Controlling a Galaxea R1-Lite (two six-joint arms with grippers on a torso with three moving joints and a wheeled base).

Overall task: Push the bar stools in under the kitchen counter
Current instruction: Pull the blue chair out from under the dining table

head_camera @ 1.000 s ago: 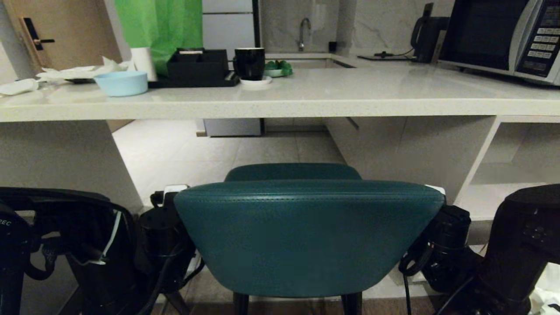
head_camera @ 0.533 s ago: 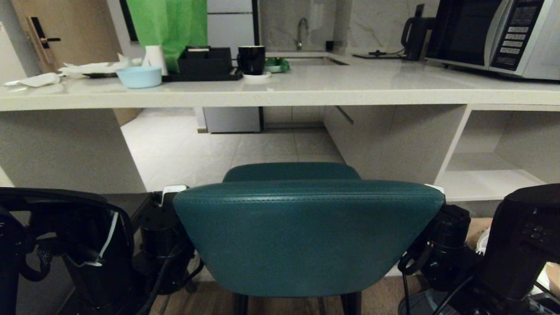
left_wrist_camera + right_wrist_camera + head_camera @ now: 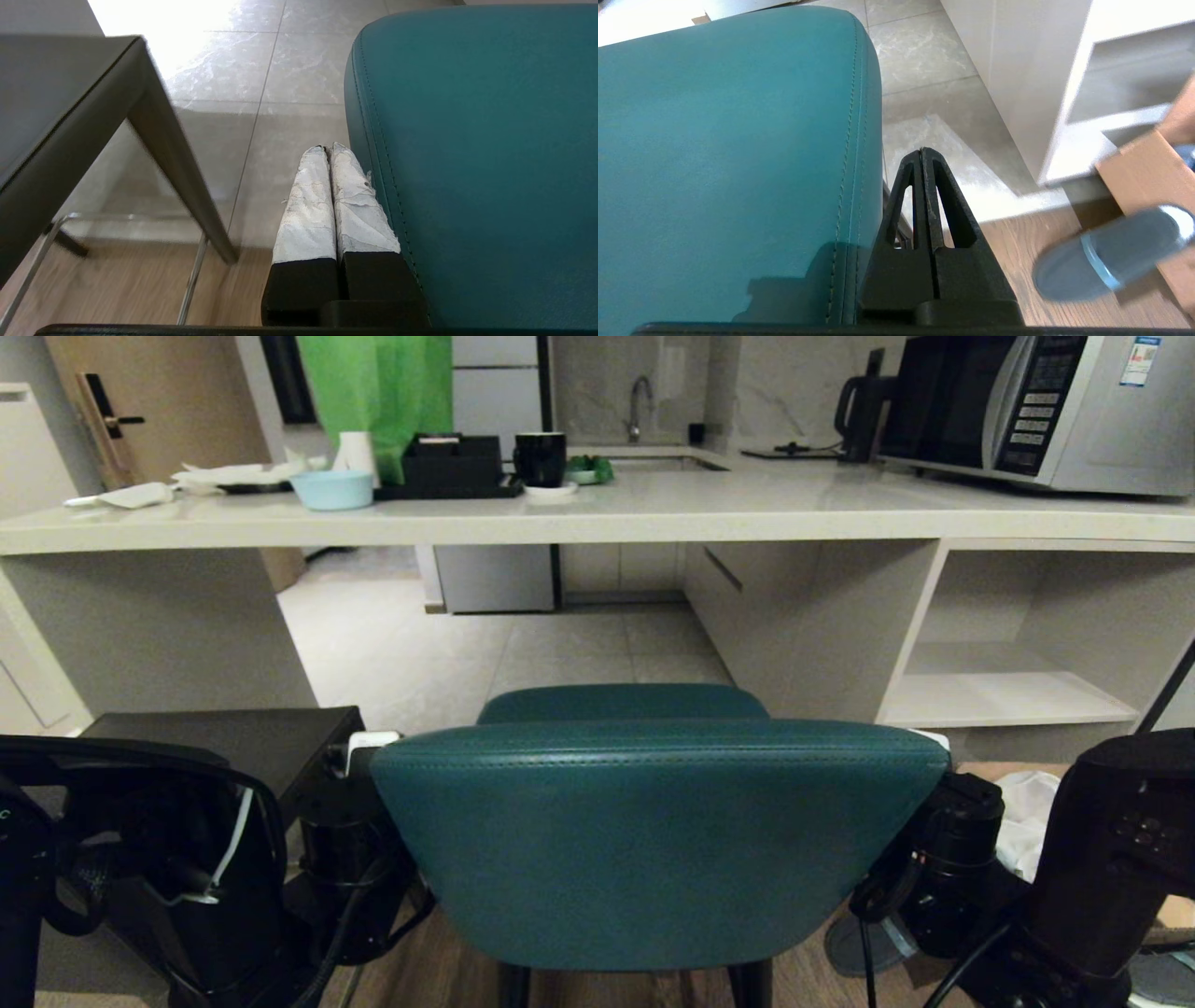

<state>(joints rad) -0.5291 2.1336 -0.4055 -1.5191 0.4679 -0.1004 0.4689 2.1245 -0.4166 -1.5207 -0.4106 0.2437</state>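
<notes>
The teal bar stool (image 3: 653, 840) fills the front of the head view, its curved back toward me, facing the opening under the kitchen counter (image 3: 653, 527). My left gripper (image 3: 327, 148), its fingers wrapped in white tape, is shut and lies against the stool's left edge (image 3: 467, 140). On the other side, my right gripper (image 3: 922, 150) is shut as well and rests beside the stool's right edge (image 3: 728, 140). Neither holds anything. The dark grey bar stool (image 3: 224, 739) stands to the left, close to my left gripper, with its seat (image 3: 51, 107) showing in the left wrist view.
On the counter are a blue bowl (image 3: 331, 488), a black tray with a mug (image 3: 540, 459), a kettle (image 3: 859, 415) and a microwave (image 3: 1036, 411). An open shelf cubby (image 3: 1008, 695) sits at the right. A cardboard box (image 3: 1153, 177) and a round metal base (image 3: 1106, 261) lie on the floor at the right.
The whole head view has shifted: the counter has drawn farther away and more floor shows. The teal stool and both arms keep their place in the view. The grey stool has come into sight.
</notes>
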